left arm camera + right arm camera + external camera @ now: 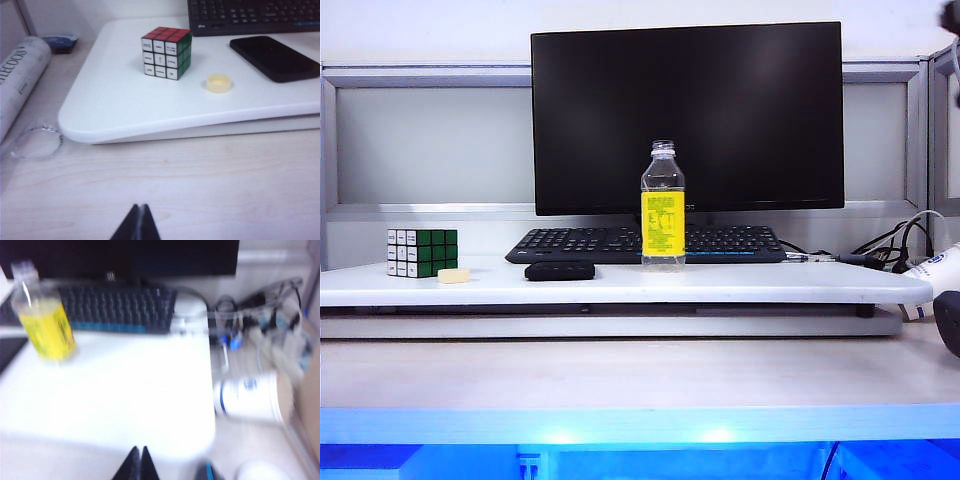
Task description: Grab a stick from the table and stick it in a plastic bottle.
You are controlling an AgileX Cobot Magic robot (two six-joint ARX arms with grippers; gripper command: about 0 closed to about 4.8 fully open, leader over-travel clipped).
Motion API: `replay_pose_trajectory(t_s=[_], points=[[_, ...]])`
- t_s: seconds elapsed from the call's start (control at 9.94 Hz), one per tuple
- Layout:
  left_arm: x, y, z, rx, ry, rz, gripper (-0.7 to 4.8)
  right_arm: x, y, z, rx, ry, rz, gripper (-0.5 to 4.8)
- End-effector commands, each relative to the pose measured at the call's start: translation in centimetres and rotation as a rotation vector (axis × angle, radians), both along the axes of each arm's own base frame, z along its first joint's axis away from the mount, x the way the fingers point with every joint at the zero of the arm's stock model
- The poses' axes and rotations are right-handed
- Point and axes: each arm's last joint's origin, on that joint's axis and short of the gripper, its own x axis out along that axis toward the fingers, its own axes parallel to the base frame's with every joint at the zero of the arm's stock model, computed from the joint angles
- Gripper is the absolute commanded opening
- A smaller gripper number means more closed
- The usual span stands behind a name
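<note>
The rolled paper tube [20,80] at the left edge of the table [200,190] bears grey capitals, partly cut off, reading roughly "TLECOCKS". Print on the plastic bottle [663,205] yellow label is too small to read.

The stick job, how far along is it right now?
No stick shows in any view. The plastic bottle stands upright on the white shelf board, uncapped, with nothing visible inside. The left gripper and right gripper are both shut and hold nothing. Finding, grabbing and inserting the stick all appear left.
</note>
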Motion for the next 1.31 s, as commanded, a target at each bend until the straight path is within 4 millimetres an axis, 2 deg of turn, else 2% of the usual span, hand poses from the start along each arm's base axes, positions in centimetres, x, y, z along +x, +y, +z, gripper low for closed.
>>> replay_pose_trajectory(t_s=[0.1,0.4,0.7,0.8,1.21,1.31], points=[[0.0,0.1,-0.1,-0.01,0.004,-0.018,-0.06,-1.7,-0.3,-2.0,0.032,0.01,-0.003,-0.06],[0.0,0.0,-0.1,-0.011,0.004,-0.021,-0.06,-4.5,-0.9,-5.5,0.055,-0.008,-0.054,-0.06],[0.0,0.0,-0.1,-0.016,0.003,-0.051,-0.06,-6.0,-1.3,-6.0,0.022,-0.023,-0.065,-0.06],[0.0,-0.1,-0.1,-0.017,0.001,-0.06,-0.06,-6.3,-1.6,-6.2,0.027,-0.057,-0.097,-0.06],[0.0,-0.1,0.0,-0.012,-0.004,-0.057,-0.06,-6.1,-1.7,-7.1,0.025,-0.013,-0.088,-0.06],[0.0,0.0,0.0,-0.01,-0.004,-0.042,-0.06,-5.9,-1.7,-8.1,0.017,0.016,-0.088,-0.06]])
